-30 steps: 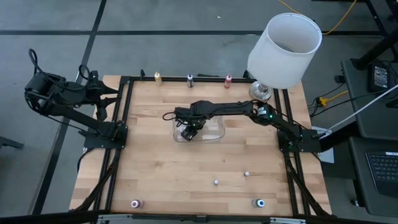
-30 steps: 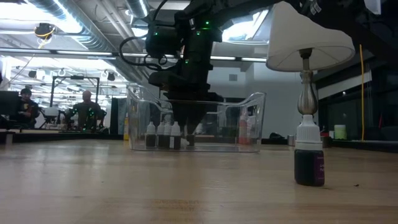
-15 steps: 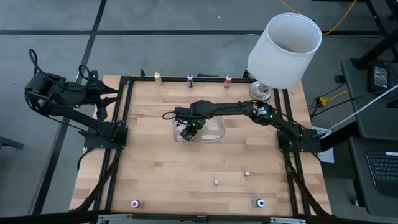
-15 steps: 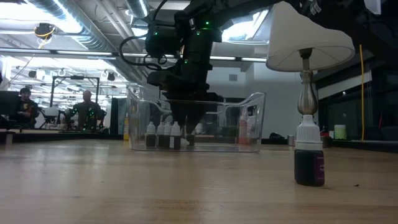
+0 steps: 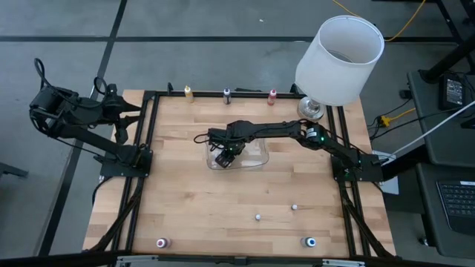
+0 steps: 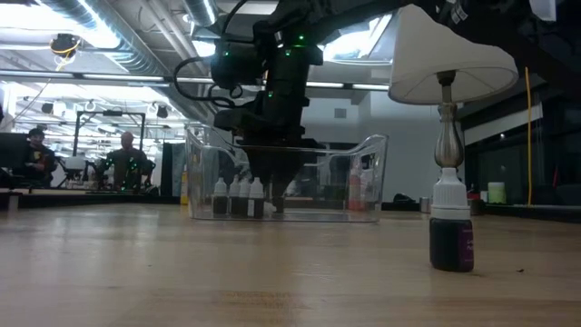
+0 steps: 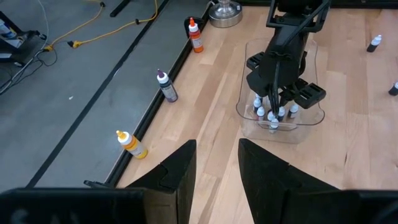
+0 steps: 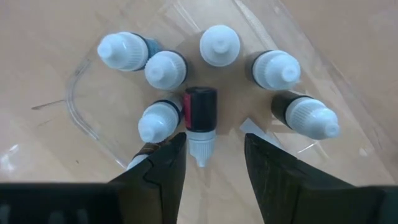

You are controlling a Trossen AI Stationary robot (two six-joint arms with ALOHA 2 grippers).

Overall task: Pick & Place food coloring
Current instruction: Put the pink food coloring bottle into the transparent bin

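Right gripper (image 8: 208, 163), fingers partly open, hovers inside the clear bin (image 5: 256, 157) over a toppled red bottle (image 8: 200, 121); six upright bottles (image 8: 219, 45) crowd around it.

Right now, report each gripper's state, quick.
Left gripper: open, empty, parked off the table's left edge.
Right gripper: open inside the clear bin, holding nothing; a red bottle lies just ahead of its fingers.

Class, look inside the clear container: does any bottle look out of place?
Yes. The red bottle lies on its side, cap pointing sideways, among the upright bottles in the clear container, just ahead of the open right gripper. The left gripper waits at the table's left edge.
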